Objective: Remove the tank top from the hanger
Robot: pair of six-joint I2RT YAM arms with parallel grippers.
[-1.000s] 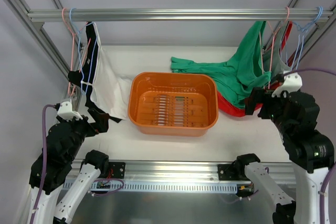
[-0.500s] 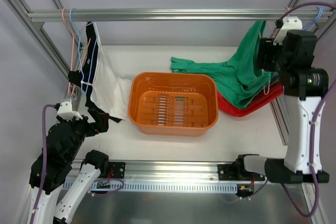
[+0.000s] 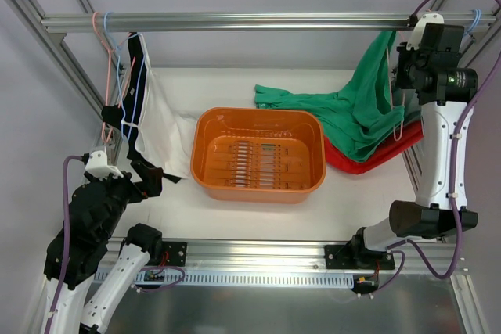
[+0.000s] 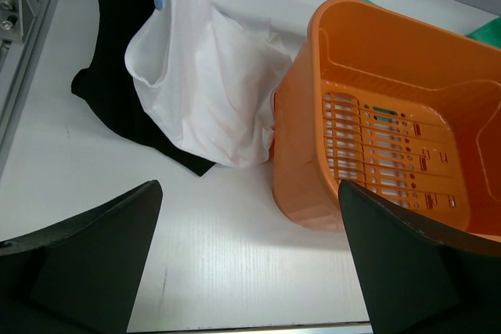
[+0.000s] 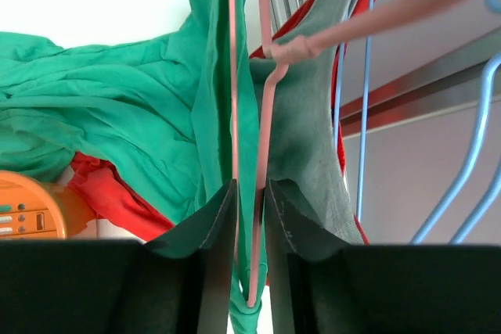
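Right hand [image 5: 250,189] is way up in the upper right of the top view, just under the rail [image 3: 235,21]. Its fingers are squeezed nearly together on the wire of the pink hanger [image 5: 232,76], and a bit of green cloth sits in that same narrow gap.

The green tank top [image 3: 360,99] is on that hanger at the right end of the rail. One strap runs up along the wire, and the rest drapes down and to the left, spreading out on the surface [image 3: 235,213] behind the orange basket [image 3: 258,112]. A red garment [image 3: 368,163] lies under its lower edge, touching it. In the right wrist view there's also a grey garment [image 5: 305,138] hanging just right of the pink wire, and a blue hanger [image 5: 470,154] further right.

Left hand [image 4: 249,185] sits low in the lower left of the top view with its fingers spread wide apart, nothing between them, just bare surface underneath. It's pointing at the gap between the basket and the clothes on the left side. Over there a white garment [image 4: 203,91] hangs against the basket's near corner, with a black garment [image 4: 109,76] beside it, its hem resting on the surface. Both hang from the left end of the rail.

The basket is in the middle of the frame, upright.
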